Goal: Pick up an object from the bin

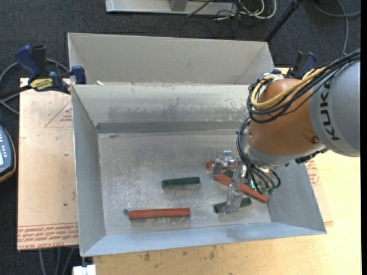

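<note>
My gripper (233, 198) hangs low over the right part of the bin floor, under the orange wrist cover. A small dark green piece (243, 203) lies right beside its lower end, partly hidden by it. A red-orange stick (256, 194) lies slanted just to the right, with one end running under the gripper. A small reddish piece (213, 166) shows at the gripper's upper left. Whether anything is held I cannot tell.
A dark green bar (180, 183) lies flat mid-floor, left of the gripper. A longer red bar (159, 213) lies near the front wall. The arm and its cables cover the bin's right side, close to the right wall.
</note>
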Controlling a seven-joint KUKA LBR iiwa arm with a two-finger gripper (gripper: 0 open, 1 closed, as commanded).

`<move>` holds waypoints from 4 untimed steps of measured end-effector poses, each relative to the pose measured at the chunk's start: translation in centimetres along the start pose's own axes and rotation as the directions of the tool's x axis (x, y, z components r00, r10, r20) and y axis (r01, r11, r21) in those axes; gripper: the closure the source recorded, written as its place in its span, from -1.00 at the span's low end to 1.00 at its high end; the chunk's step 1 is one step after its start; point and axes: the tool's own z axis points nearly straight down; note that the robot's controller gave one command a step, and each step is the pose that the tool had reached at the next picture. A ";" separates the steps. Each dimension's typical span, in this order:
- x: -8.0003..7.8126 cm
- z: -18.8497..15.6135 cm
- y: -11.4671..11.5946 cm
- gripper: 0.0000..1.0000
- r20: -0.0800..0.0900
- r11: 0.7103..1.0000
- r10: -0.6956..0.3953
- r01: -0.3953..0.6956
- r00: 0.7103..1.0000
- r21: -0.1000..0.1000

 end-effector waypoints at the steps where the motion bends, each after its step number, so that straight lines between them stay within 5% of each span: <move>1: -0.1 10.1 -6.1 -1.00 0.013 0.983 -0.184 0.184 0.983 0.002; 2: 0.0 10.0 -6.0 1.00 0.009 0.983 -0.186 0.186 0.983 0.001; 3: 0.8 -0.4 -4.8 1.00 0.016 0.980 -0.200 0.200 0.980 0.004; 4: -5.5 -4.8 -2.0 1.00 0.019 0.986 -0.168 0.168 0.986 0.002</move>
